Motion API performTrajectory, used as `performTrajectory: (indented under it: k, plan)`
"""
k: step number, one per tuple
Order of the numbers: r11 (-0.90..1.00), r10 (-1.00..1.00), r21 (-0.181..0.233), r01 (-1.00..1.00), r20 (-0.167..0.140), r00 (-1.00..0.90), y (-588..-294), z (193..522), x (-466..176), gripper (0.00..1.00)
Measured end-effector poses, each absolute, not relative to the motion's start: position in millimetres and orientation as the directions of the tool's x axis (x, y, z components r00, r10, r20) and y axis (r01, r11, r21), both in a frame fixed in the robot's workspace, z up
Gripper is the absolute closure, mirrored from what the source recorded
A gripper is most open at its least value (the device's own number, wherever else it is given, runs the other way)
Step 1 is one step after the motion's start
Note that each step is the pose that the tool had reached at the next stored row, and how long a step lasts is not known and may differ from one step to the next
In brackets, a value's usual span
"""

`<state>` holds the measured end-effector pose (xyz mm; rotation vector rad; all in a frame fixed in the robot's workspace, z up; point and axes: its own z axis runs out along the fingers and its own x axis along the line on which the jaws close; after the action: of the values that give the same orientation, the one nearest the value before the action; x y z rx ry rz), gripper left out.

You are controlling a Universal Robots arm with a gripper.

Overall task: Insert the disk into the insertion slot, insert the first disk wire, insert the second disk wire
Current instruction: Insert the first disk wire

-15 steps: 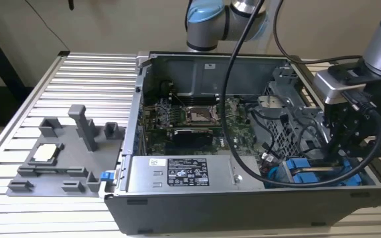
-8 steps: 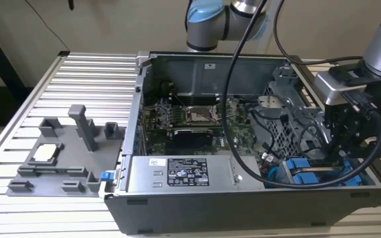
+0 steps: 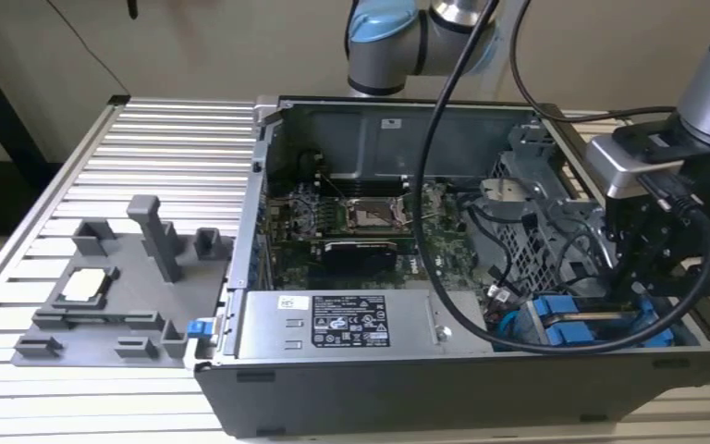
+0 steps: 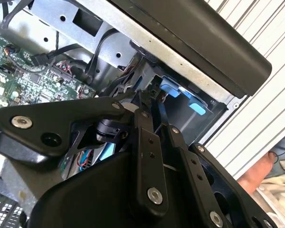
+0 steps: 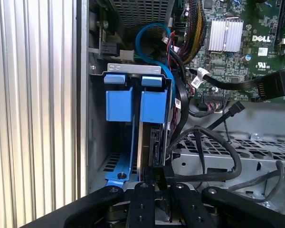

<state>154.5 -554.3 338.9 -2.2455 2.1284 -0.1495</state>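
In the exterior view my pincer [image 3: 632, 301] reaches down into the black case [image 3: 454, 388], at the near corner on the exterior view's right.

In the second wrist view its black metal links converge, drawn almost shut.

In the first wrist view it pinches the black plug of a disk wire, at the end of the disk [image 5: 149, 142]. The disk stands on edge in the slot [image 5: 133, 70], a grey sheet-metal bay, beside a spare blue plastic frame [image 5: 118, 105].

I judge tilt to be the danger: a skewed push could jam the plug against the disk's socket. The limp black cables [image 5: 213, 142] lie close and could snag my links.
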Motion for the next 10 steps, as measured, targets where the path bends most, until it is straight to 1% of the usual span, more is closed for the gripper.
performTrajectory:
  k: [10]
  plan:
    - [-0.056, -0.998, -0.098, -0.994, 0.042, 0.052, -554.9, 330.8, 154.6, 0.81]
